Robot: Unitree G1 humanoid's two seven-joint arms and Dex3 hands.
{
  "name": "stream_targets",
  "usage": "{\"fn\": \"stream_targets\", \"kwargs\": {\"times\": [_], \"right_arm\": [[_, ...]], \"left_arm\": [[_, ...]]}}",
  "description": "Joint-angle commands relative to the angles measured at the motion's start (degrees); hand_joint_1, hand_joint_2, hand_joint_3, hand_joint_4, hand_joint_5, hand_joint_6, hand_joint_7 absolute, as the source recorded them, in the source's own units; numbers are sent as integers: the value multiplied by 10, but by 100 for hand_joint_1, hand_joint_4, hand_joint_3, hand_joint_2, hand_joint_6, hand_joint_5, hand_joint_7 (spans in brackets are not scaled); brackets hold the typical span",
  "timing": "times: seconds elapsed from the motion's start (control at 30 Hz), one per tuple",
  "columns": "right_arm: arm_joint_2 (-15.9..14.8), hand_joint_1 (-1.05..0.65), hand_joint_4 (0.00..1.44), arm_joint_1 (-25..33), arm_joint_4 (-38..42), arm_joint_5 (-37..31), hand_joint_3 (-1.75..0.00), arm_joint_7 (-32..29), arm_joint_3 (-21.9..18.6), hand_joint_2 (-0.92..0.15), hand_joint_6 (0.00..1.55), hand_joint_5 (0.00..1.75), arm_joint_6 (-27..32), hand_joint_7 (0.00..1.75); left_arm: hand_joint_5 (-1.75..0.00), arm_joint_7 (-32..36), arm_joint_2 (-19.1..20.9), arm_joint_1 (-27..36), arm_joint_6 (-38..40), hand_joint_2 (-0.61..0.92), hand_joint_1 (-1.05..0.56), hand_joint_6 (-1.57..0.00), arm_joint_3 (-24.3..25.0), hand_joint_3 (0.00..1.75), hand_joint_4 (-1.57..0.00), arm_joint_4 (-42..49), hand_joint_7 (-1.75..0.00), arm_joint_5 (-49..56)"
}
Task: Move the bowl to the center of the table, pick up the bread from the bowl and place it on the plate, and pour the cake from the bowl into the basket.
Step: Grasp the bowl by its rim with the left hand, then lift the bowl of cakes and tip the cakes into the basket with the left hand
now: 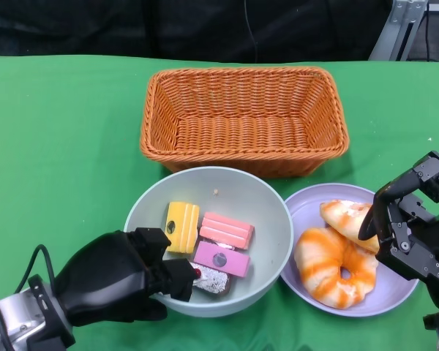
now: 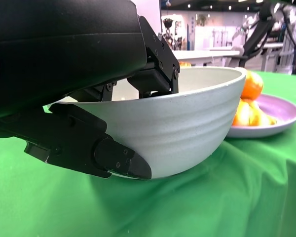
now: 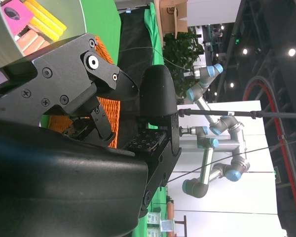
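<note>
While my left hand [image 1: 121,281] pinches the bowl [image 1: 267,227] at its near-left rim, fingers hooked over the edge inside and thumb side pressed on the outer wall, the bowl sits on the green table [image 1: 58,146] just in front of the basket [image 1: 243,121], touching or nearly touching the plate [image 1: 307,212] on its right. Left wrist view confirms the clamp on the rim [image 2: 153,79], bowl base looks down on the cloth. Cakes [image 1: 219,245] inside: yellow, pink, purple, one dark piece right by my fingers. They look light, loose, blocky, so they should slide out with a tilt. Bowl looks stiff, smooth, likely a bit slippery, so a one-sided rim pinch could twist when lifted; I judge a firm pinch at the rim and a slow tip over the basket's near wall is the way. Bread [image 1: 336,259], two orange-striped pieces, already lies on the plate, so that step looks done; pouring is what's left. Bread looks soft, would dent if squeezed. My right hand [image 1: 410,227] hovers over the plate's right edge, fingers closed, holding nothing. Basket is stiff wicker, with nothing in it.
</note>
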Motion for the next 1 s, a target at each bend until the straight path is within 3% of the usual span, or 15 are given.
{"fn": "stream_targets", "kwargs": {"times": [0.03,0.5,0.63,0.67,0.7,0.73,0.8,0.9,1.0], "right_arm": [[1,-12,79,-3,7,3,-99,0,-1,-63,70,171,-14,140],[5,-12,81,-7,20,-12,-102,-9,2,-61,72,170,-22,138],[6,-13,80,-9,25,-13,-98,-10,2,-64,71,171,-24,139],[5,-13,80,-9,27,-13,-98,-10,2,-64,70,171,-25,140],[5,-12,79,-10,28,-14,-97,-10,2,-65,70,172,-26,140],[4,-12,79,-10,28,-14,-97,-10,1,-65,70,172,-25,141],[2,-13,79,-12,27,-13,-96,-10,0,-64,70,172,-22,141],[1,-11,80,-14,25,-9,-99,-11,-2,-62,71,171,-15,141],[-3,-11,80,-20,31,-12,-101,-9,-5,-62,71,170,-18,140]], "left_arm": [[-175,29,10,-8,-18,90,-13,-57,0,1,-65,9,-169,-2],[-175,61,21,-8,-80,92,-6,-59,23,2,-69,7,-173,-27],[-175,67,21,-6,-121,92,-3,-62,43,10,-72,0,-173,-46],[-175,65,21,-5,-131,88,-3,-64,48,21,-72,0,-170,-53],[-175,62,20,-4,-140,71,-3,-66,53,55,-73,0,-169,-61],[-175,55,19,-3,-147,63,-4,-66,60,73,-73,-2,-168,-70],[-175,38,15,-2,-158,52,-4,-69,70,95,-72,-4,-163,-95],[-175,1,6,-3,-165,49,-4,-70,82,108,-71,-5,-159,-143],[-175,-31,-5,-19,-165,51,-4,-75,99,105,-71,-7,-146,-183]]}}
